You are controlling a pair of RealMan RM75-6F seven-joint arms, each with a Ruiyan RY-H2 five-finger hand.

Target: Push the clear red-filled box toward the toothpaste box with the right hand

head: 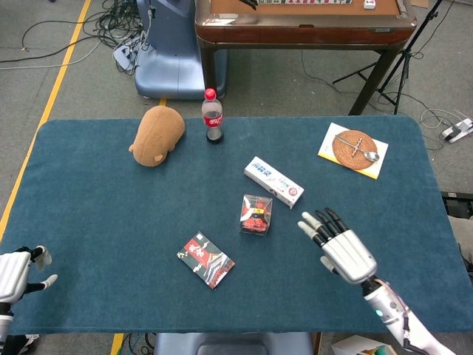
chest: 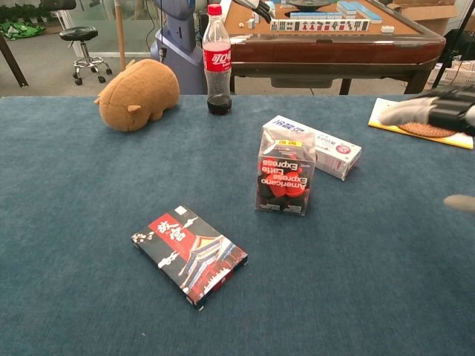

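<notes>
The clear red-filled box stands upright on the blue table, just in front of the white toothpaste box, close to it. My right hand is raised above the table to the right of both boxes, fingers spread, holding nothing. My left hand is held above the table's near left corner with fingers apart and nothing in it; the chest view does not show it.
A red card box lies front left of the clear box. A brown plush toy and a cola bottle stand at the back. A woven coaster with a spoon on a yellow book lies back right.
</notes>
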